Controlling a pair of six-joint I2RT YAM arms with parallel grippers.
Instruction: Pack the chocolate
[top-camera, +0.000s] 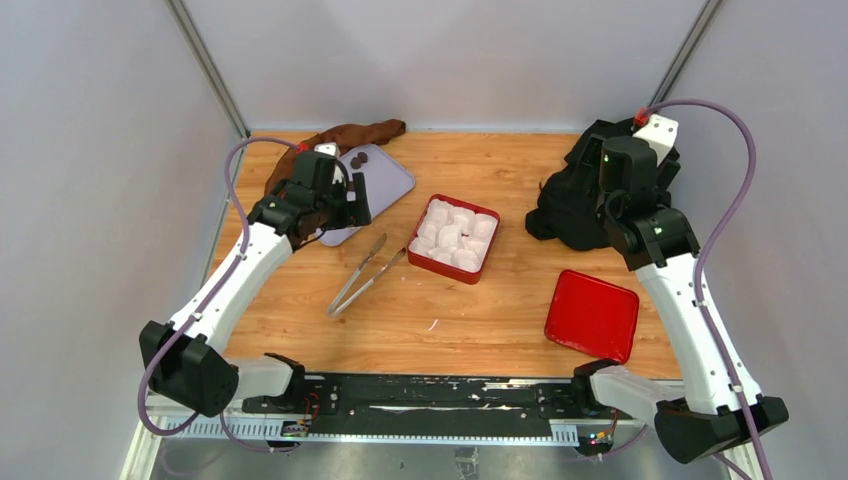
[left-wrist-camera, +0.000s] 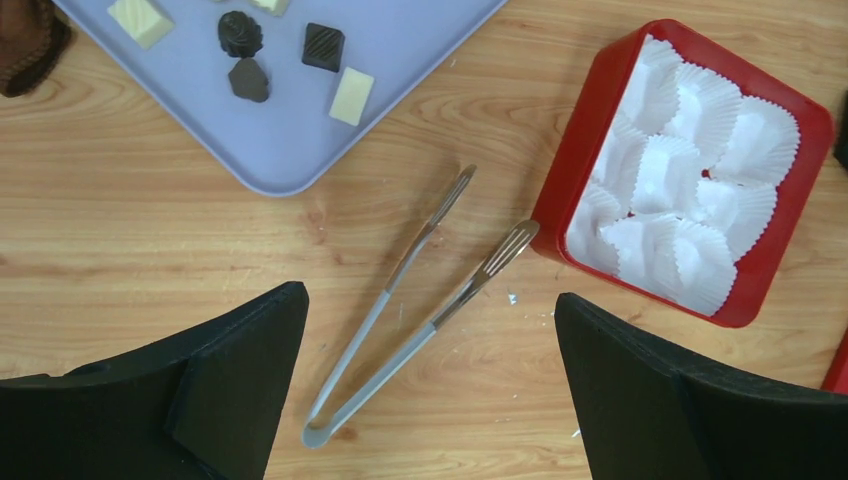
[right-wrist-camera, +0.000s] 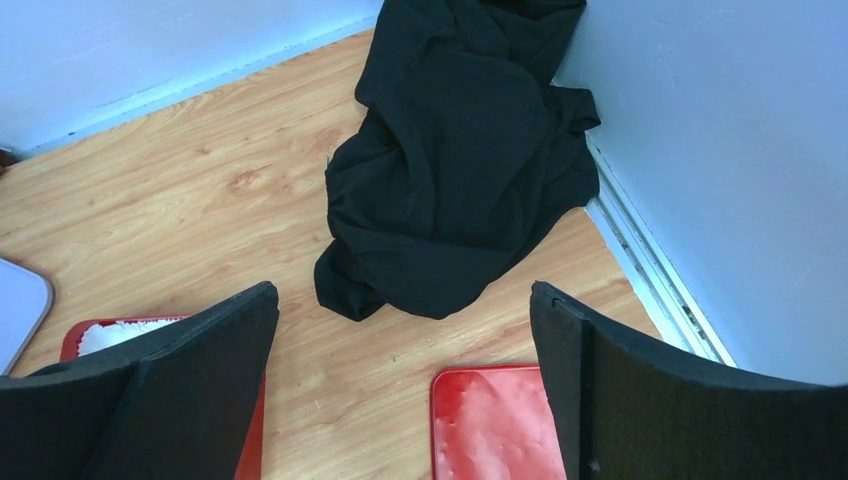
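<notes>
Several small chocolate pieces (left-wrist-camera: 323, 46), dark brown and cream, lie on a lilac tray (left-wrist-camera: 290, 150) at the back left; two dark ones (top-camera: 357, 158) show from above. A red box (top-camera: 493, 244) lined with white paper cups (left-wrist-camera: 670, 190) sits mid-table. Grey metal tongs (left-wrist-camera: 400, 320) lie on the wood between tray and box. My left gripper (left-wrist-camera: 430, 390) hangs open above the tongs, nothing between its fingers. My right gripper (right-wrist-camera: 405, 385) is open high over the right side, holding nothing.
A red lid (top-camera: 592, 314) lies flat at the front right. A black cloth (right-wrist-camera: 460, 150) is heaped in the back right corner. A brown cloth (top-camera: 350, 135) lies behind the lilac tray. Grey walls close in left, right and back.
</notes>
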